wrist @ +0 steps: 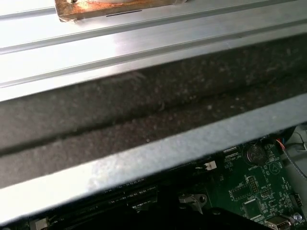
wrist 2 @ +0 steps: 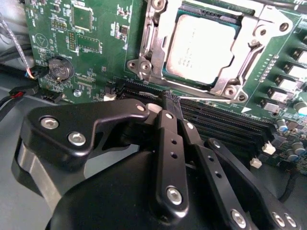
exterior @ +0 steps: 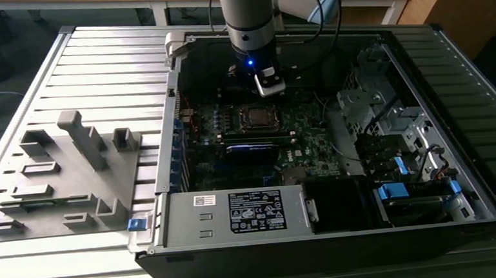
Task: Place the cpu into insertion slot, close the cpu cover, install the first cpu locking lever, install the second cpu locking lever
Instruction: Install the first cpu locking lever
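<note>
Second wrist view shows cpu [wrist 2: 201, 43], print illegible, framed by cpu cover [wrist 2: 228, 76].

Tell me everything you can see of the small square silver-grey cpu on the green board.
The small flat square cpu has a dull silver-grey metal top with faint dark print. It lies flat in its socket on the green circuit board, framed by the thin silver metal cpu cover, whose edges lie along its rim. The black tool sits beside the socket, apart from the chip.
</note>
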